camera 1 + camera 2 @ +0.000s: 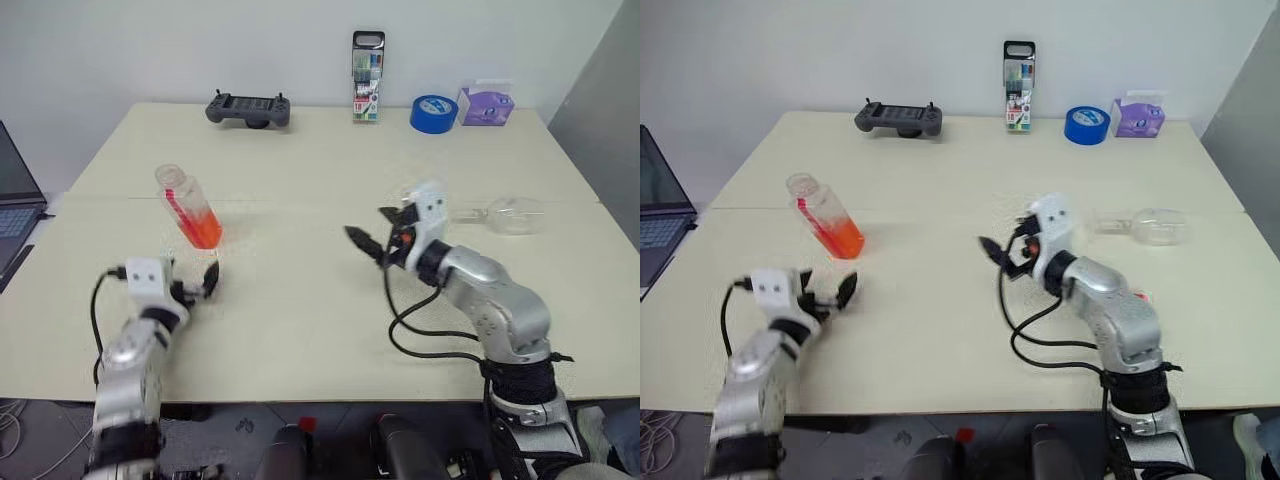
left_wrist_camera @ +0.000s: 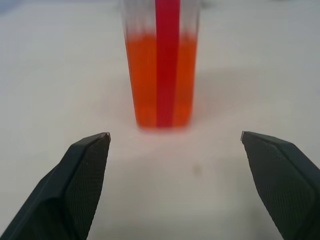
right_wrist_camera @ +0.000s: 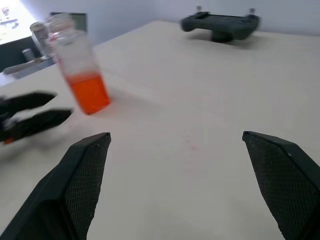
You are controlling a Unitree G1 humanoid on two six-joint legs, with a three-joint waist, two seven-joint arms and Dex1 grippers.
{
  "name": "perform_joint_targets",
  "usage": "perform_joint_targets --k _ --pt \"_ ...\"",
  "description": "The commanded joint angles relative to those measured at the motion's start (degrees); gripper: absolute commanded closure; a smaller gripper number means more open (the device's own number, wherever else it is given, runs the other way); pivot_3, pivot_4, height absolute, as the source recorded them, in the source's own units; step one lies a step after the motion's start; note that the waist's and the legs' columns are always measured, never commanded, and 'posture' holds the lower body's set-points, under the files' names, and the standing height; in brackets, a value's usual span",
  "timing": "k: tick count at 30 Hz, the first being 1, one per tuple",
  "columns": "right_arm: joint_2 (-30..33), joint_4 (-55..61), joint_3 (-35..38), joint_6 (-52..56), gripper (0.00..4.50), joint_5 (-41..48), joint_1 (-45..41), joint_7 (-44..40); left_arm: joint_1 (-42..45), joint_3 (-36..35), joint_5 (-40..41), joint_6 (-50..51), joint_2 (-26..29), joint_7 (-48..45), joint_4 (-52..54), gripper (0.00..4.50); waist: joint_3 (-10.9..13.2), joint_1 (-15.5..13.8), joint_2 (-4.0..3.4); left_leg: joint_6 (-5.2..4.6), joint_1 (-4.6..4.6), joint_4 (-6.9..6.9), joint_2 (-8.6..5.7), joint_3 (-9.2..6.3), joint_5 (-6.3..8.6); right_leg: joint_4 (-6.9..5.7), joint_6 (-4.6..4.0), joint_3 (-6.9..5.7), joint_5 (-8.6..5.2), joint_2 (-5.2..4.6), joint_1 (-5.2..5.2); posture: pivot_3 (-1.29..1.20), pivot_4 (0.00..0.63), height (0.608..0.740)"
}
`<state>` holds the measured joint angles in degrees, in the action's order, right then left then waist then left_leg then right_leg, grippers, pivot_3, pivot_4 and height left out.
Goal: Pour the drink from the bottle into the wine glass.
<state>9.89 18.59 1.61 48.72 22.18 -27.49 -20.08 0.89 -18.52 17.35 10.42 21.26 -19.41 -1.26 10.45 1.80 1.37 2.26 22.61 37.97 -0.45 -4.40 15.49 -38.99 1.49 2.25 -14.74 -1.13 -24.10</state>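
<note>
With both the left gripper (image 1: 207, 279) and right gripper (image 1: 372, 243) open and empty, the uncapped bottle (image 1: 189, 207) of drink (image 1: 203, 230) stands upright on the desk's (image 1: 300, 300) left, the glass (image 1: 512, 215) lies toppled far right, so pouring now would likely spill.

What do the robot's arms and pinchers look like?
Both arms are shiny silver metal with black joints and loose black cables. The left gripper and right gripper each have a white block behind two black pointed fingers with a bumpy, dotted texture.
</note>
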Motion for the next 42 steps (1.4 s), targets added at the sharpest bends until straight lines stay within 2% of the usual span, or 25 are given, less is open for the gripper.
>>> perform_joint_targets --k 1,4,8,11,17,19,26,38,41,42 --pt "-4.7 5.1 10.7 4.5 0.0 9.8 4.2 4.0 -10.7 2.0 4.4 4.9 -2.9 -0.8 15.0 0.03 -0.1 0.0 -0.02 0.0 0.0 -0.02 0.03 -0.03 0.0 0.01 0.0 -0.01 0.0 0.0 0.01 0.0 0.15 0.74" --pt "-9.8 5.7 19.2 5.8 0.0 15.1 6.8 11.1 -15.4 9.1 3.9 6.1 -3.1 -4.4 22.3 0.03 -0.1 -0.2 -0.14 -0.01 -0.1 -0.07 0.03 0.03 0.0 -0.03 0.0 0.05 -0.01 0.03 0.07 0.0 0.15 0.74" --pt "-16.6 -1.0 33.8 2.9 0.0 23.4 3.1 26.9 -8.2 19.4 2.8 9.4 -2.4 -8.4 25.3 0.03 -0.1 -0.7 -0.29 -0.15 -0.37 0.02 -0.1 0.02 -0.09 0.08 0.01 -0.14 -0.04 0.12 0.54 0.0 0.15 0.74" --pt "-16.7 -4.9 38.4 1.6 0.0 30.3 -0.8 30.9 -1.3 25.0 1.1 11.5 -0.3 -11.8 24.7 0.03 -0.1 -0.1 -0.32 -0.17 -0.68 -0.04 -0.09 0.21 -0.09 0.11 -0.02 -0.12 -0.06 0.46 0.77 0.0 0.15 0.74" --pt "-14.3 -20.5 47.2 -5.7 0.0 38.9 -9.8 43.7 11.5 28.3 4.9 18.3 0.2 -16.3 25.0 0.03 -0.1 0.8 -0.4 -0.3 -0.74 -0.15 0.09 0.42 -0.01 0.03 -0.05 0.0 -0.05 0.66 0.67 0.0 0.15 0.74" --pt "-12.8 -23.6 47.3 -6.8 0.0 40.8 -11.1 42.9 12.2 28.4 5.4 19.1 0.3 -16.8 25.3 0.03 -0.2 1.0 -0.42 -0.33 -0.74 -0.19 0.09 0.44 0.01 0.05 -0.06 0.06 -0.06 0.68 0.67 0.0 0.15 0.74" --pt "-3.9 -45.9 46.2 -14.3 0.0 38.1 -18.1 35.7 14.0 28.4 5.6 20.2 0.1 -17.5 25.4 0.03 -0.1 1.3 -0.51 -0.45 -0.77 -0.11 0.09 0.66 0.07 0.06 -0.07 0.15 -0.08 0.67 0.66 0.0 0.15 0.74" --pt "3.8 -77.0 44.4 -27.0 0.0 31.1 -30.1 22.6 14.7 27.6 5.0 20.6 0.4 -16.9 25.2 0.03 -0.1 1.5 -0.49 -0.47 -0.79 -0.14 0.11 0.82 0.08 0.12 -0.07 0.28 -0.07 0.71 0.66 0.0 0.15 0.74" --pt "5.0 -81.6 44.4 -30.2 0.56 29.4 -31.5 21.6 14.8 27.5 4.9 20.8 0.5 -16.7 25.4 0.0 -0.1 1.5 -0.48 -0.47 -0.81 -0.13 0.12 0.85 0.08 0.12 -0.07 0.32 -0.07 0.71 0.67 0.0 0.15 0.74" --pt "5.2 -82.4 44.3 -30.9 0.94 29.0 -31.7 21.4 14.8 27.3 4.9 20.9 0.5 -16.5 25.3 0.0 -0.1 1.5 -0.48 -0.47 -0.82 -0.13 0.12 0.85 0.08 0.12 -0.07 0.33 -0.07 0.71 0.68 0.0 0.15 0.74"
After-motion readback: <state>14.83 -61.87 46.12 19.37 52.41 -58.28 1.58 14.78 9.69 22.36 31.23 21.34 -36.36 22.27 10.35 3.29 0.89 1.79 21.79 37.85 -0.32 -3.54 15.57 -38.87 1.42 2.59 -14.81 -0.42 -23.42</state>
